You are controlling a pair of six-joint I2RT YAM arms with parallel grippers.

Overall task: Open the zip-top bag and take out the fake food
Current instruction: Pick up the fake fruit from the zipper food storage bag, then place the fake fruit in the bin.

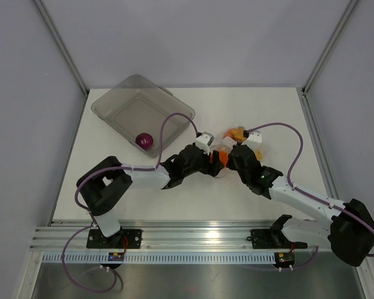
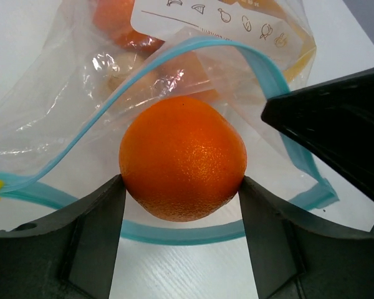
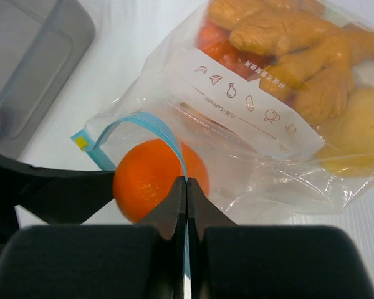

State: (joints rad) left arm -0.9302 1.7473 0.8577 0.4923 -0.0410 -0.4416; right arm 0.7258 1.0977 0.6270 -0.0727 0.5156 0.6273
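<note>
Your bag [image 3: 237, 156] is lying in the middle of the table [image 1: 268, 112]. Its long axis is running from the open mouth, which is facing your left hand [image 2: 182, 190], back to the closed end holding the remaining food [image 3: 299, 56]. Your arms are covering most of it from above, so it is probably lying diagonally. The tray [image 1: 109, 103], with a purple piece [image 1: 144, 139] inside, is sitting well apart at far left. Your left hand is gripping an orange [image 2: 182, 157] at the mouth. Your right hand [image 3: 186, 187] is pinching the zip strip [image 3: 156, 124] just beside the orange.

The tray [image 1: 128, 106] blocked the far-left corner, the zip-top bag [image 3: 237, 124] the middle; the desk [image 1: 280, 115] was free along its right edge.
</note>
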